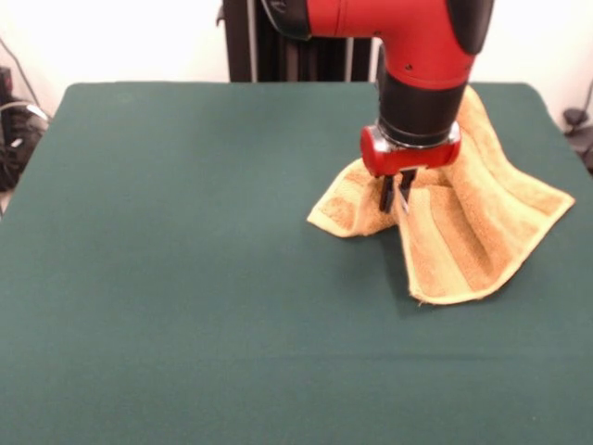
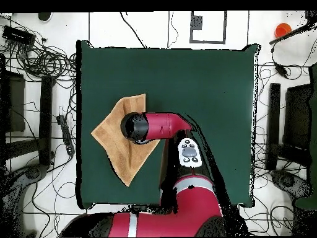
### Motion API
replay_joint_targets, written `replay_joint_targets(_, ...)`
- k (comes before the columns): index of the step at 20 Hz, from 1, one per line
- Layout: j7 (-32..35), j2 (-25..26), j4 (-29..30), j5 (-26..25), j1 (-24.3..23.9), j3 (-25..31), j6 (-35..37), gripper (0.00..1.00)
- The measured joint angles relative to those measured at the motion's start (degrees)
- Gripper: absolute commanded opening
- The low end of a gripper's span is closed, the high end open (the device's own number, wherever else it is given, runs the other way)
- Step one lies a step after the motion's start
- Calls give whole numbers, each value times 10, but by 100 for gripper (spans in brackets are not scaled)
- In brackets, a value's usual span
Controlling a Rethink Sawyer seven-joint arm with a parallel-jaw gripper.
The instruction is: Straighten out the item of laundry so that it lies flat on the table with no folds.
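Note:
The item of laundry, a golden-orange terry towel with paler bands, lies rumpled on the right side of the dark green table. One edge of it is drawn up into a peak with folds running down to the cloth. My gripper points straight down at that peak, fingers close together and pinching the raised edge. From above, the towel sits near the table's left edge as an uneven diamond, and the arm's black and red wrist covers the gripper and the towel's centre.
The red arm reaches in from the bottom of the overhead view across the table's lower middle. Cables and black stands surround the table on the floor. An orange object lies off the table at top right.

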Motion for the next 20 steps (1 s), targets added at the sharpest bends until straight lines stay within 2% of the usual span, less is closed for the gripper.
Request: replay_joint_targets(20,0,4,-19,-12,0,0,0,0)
